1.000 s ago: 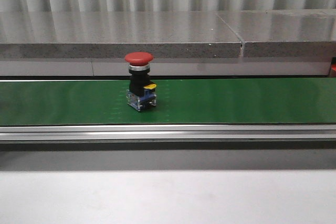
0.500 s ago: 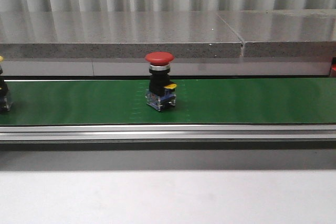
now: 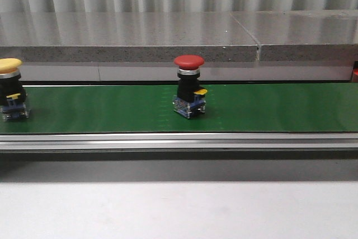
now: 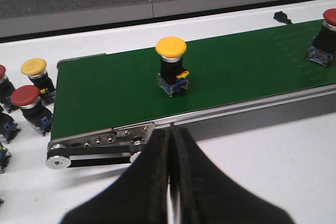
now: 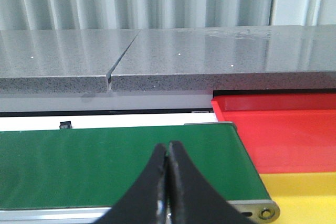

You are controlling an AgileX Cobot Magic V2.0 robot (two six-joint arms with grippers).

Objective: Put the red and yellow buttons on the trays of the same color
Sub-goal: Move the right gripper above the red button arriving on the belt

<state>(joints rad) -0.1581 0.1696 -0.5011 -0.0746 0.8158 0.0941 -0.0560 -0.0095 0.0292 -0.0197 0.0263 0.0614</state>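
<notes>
A red button (image 3: 189,93) stands upright on the green belt (image 3: 268,107), a little right of its middle; it also shows at the edge of the left wrist view as the red button (image 4: 325,38). A yellow button (image 3: 11,88) rides the belt at the far left, the same yellow button (image 4: 171,66) seen from the left wrist. My left gripper (image 4: 171,136) is shut and empty, in front of the belt's end. My right gripper (image 5: 167,150) is shut and empty over the belt's other end. The red tray (image 5: 283,129) and yellow tray (image 5: 304,192) lie beside that end.
Spare red buttons (image 4: 29,108) and a spare yellow button (image 4: 35,74) stand on the white table (image 4: 283,156) beyond the belt's roller end (image 4: 89,148). A grey stone ledge (image 3: 168,37) runs behind the belt.
The red button has travelled right along the belt. The yellow button has come into the front view at the left edge.
</notes>
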